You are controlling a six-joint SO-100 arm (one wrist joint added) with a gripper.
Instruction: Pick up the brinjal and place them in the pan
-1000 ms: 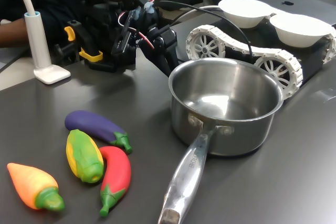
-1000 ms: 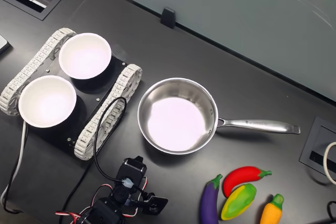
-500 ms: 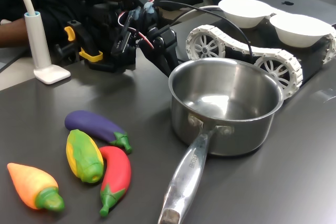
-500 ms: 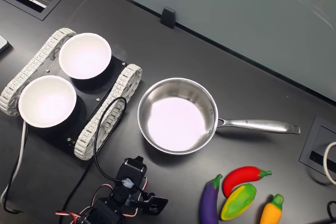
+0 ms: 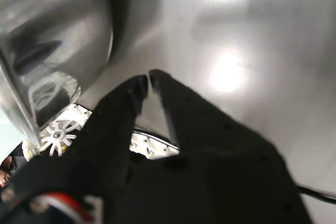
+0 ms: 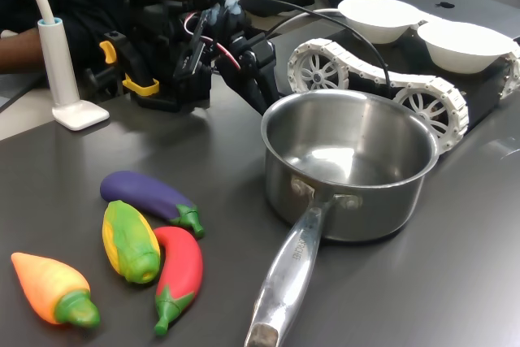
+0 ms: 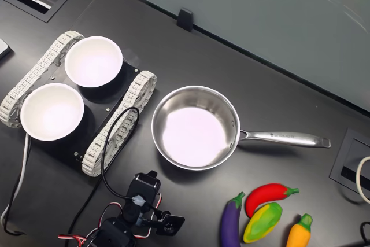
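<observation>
The black gripper (image 5: 148,83) was clenched on nothing beside the deep stainless-steel pan (image 6: 349,170). The glossy purple brinjal (image 6: 146,194) lay touching the yellow-green corn (image 6: 130,241). A good approach would spread the jaws early and descend across its middle.

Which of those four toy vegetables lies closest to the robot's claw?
The purple brinjal: in the second exterior view it lies at the group's left end, on the gripper's side; the red chilli, corn and orange carrot lie farther.

Wrist view: pan (image 5: 52,51) is a blur, cut off by the frame edge next to the gripper (image 5: 147,85); its handle isn't seen. Arm base cut off at the second exterior view's bottom edge, and the brinjal (image 7: 230,224) loses its tip there too.
</observation>
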